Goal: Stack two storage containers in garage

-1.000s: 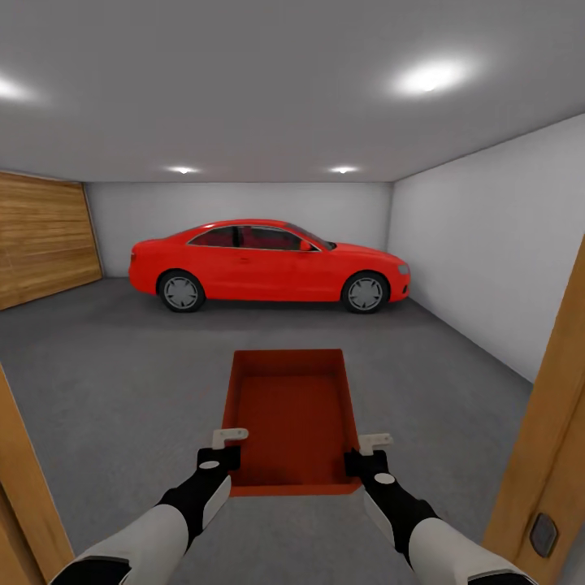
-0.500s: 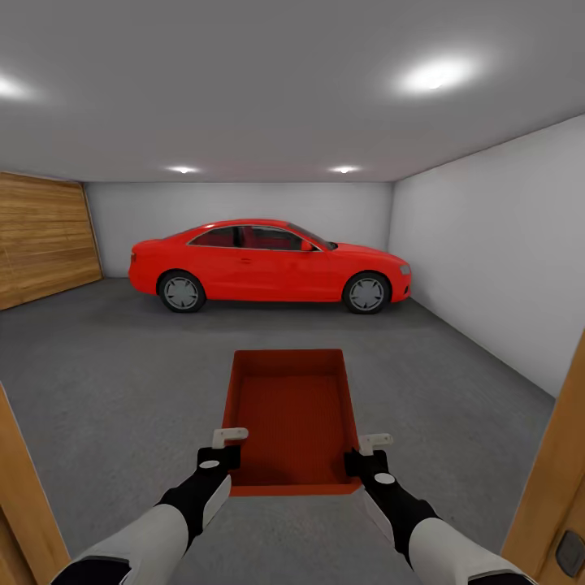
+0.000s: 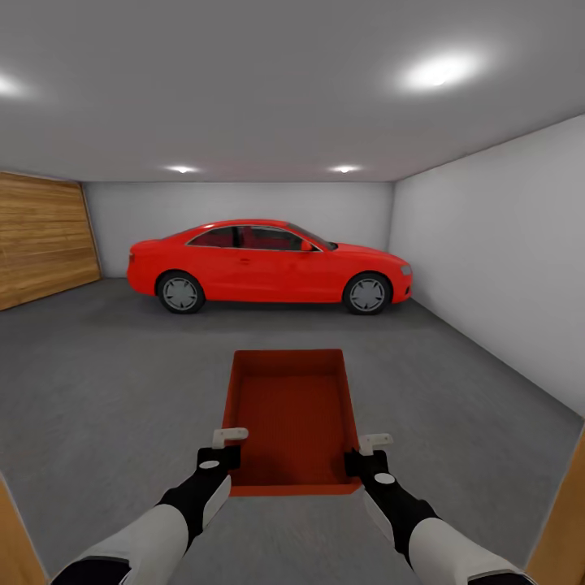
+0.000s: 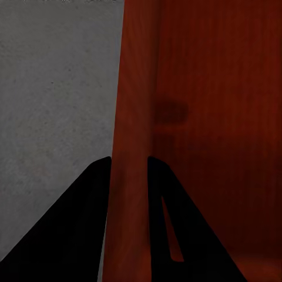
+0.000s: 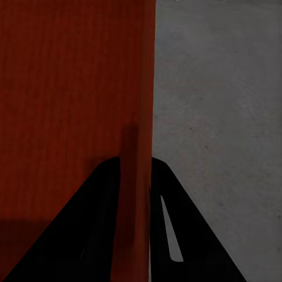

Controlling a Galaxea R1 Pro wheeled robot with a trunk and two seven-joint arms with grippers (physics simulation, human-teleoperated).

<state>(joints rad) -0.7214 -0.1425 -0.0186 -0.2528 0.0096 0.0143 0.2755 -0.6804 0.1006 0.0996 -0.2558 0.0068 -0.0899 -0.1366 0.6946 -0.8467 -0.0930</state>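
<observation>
Change since a second ago: the wooden door frame (image 3: 561,528) at the sides of my head view has slid outward and lower, so my camera has advanced into the garage; the bin and my arms keep the same place in the picture.

Item 1: storage container (image 3: 292,418), orange-red, lidless, thin walls, nothing inside. Held out ahead of me between both arms, above the floor (image 3: 114,382), long axis pointing toward the car.

Item 2: left gripper (image 3: 230,443), clenched on the container's left wall close to its near corner. In my left wrist view the wall (image 4: 132,176) stands between the two dark fingers (image 4: 82,229), one outside and one inside the bin.

Item 3: right gripper (image 3: 370,445), clenched on the container's right wall close to its near corner. In my right wrist view the wall (image 5: 136,194) is pinched between the fingers (image 5: 176,235), with grey concrete to the outer side.

Item 4: floor, dark grey, speckled, running back to the far wall.

Item 5: red car (image 3: 268,266), parked side-on across the far end, nose toward the right wall, well apart from the container.

Item 6: slatted wooden door (image 3: 45,240) on the left wall.

Item 7: white walls (image 3: 487,244), ceiling with lit lamps (image 3: 439,71).
</observation>
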